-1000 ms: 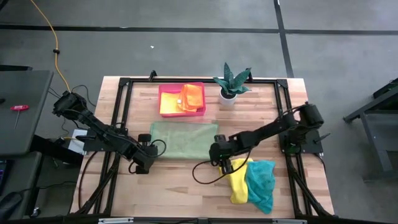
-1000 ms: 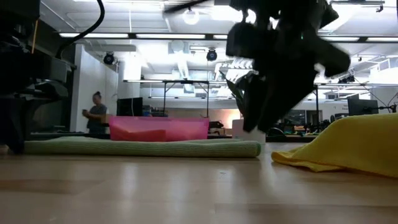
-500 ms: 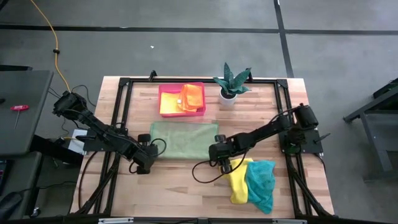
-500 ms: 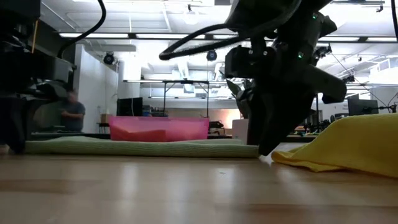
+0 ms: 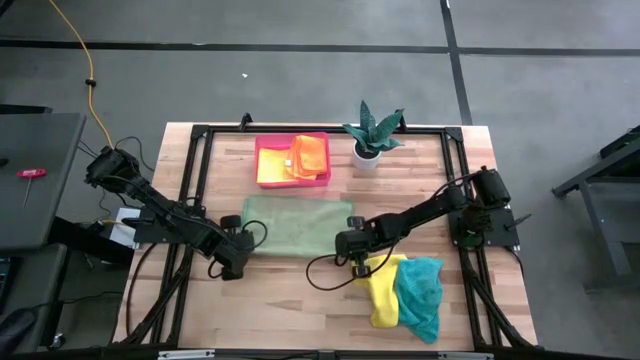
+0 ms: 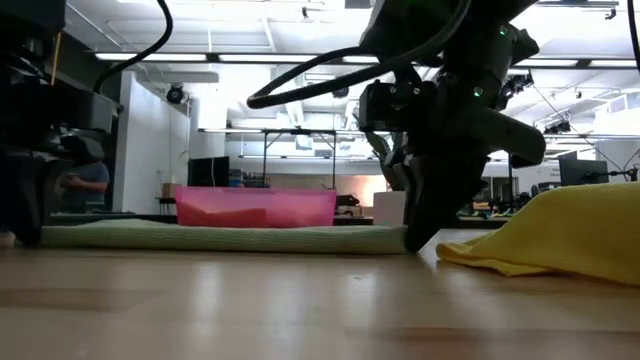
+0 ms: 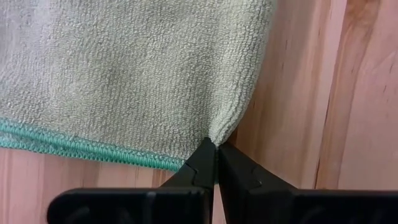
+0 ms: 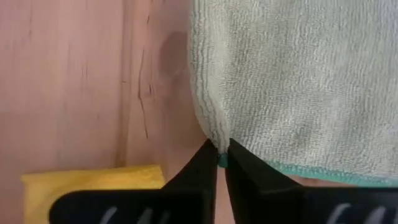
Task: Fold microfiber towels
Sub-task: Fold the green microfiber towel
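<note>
A light green towel [image 5: 295,224] lies spread flat on the middle of the table, its teal-stitched hem toward the near edge. My left gripper [image 5: 240,252] is shut on its near left corner. My right gripper [image 5: 352,252] is shut on its near right corner. A yellow towel [image 5: 381,290] and a teal towel [image 5: 420,295] lie crumpled at the near right. An orange towel [image 5: 311,155] and another yellow one [image 5: 272,165] lie in the pink tray [image 5: 322,180]. My left gripper pinches the green towel's near left corner [image 7: 219,132] between its two fingers, coming steeply from above. The corner puckers at the fingertips; the rest lies flat on the table. My right gripper pinches the towel's near right corner [image 8: 214,138] between its two fingers, also steeply from above. That corner puckers too, with the cloth flat on the wood.
A potted plant [image 5: 372,135] stands at the far side, right of the pink tray. The crumpled yellow and teal towels lie close to my right gripper. Bare wood runs along the near edge [image 5: 280,300]. A black frame [image 5: 195,135] borders the table.
My right gripper has come down onto the green towel's near right corner and shut on it. The left gripper has kept its hold on the other corner. The towel lies as before.
</note>
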Motion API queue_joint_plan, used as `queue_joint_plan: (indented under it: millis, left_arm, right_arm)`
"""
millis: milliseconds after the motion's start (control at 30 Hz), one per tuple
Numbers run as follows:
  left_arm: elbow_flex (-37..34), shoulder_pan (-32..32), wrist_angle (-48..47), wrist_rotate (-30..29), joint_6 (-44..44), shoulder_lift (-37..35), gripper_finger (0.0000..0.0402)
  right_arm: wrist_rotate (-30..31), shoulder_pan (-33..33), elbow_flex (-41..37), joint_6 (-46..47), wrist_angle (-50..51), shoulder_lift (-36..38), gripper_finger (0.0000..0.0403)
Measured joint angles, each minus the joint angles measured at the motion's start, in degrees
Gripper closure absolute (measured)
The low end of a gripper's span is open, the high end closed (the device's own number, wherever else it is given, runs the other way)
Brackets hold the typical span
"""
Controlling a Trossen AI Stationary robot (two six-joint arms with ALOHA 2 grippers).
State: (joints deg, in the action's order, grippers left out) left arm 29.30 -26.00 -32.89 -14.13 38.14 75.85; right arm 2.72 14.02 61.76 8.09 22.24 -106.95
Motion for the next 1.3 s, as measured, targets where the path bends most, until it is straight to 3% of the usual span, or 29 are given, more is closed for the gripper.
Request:
queue_joint_plan:
  millis: [233, 433, 633, 967, 1300]
  left_arm:
    - [0.06, 0.02, 0.25, 2.46, 3.86, -0.04, 0.0401]
    - [0.04, 0.04, 0.81, 11.33, 9.57, -1.81, 0.0401]
    - [0.04, 0.24, 0.68, 16.79, 17.29, -8.54, 0.0401]
    - [-0.07, 2.70, -0.78, 14.36, 24.98, -22.30, 0.0401]
    - [-0.04, 9.90, -8.73, 8.46, 23.66, -26.12, 0.0401]
  right_arm:
    - [-2.90, 0.02, 0.00, 2.14, 1.61, 2.14, 0.0399]
    - [-7.65, -0.99, 0.02, 2.89, 2.58, 6.94, 0.0401]
    - [-12.33, -1.70, 0.02, 6.99, 3.43, 11.36, 0.0402]
    - [-13.03, -2.12, -0.09, 13.00, 5.52, 12.42, 0.0402]
    - [-9.10, -5.93, -0.11, 20.26, 7.56, 13.74, 0.0403]
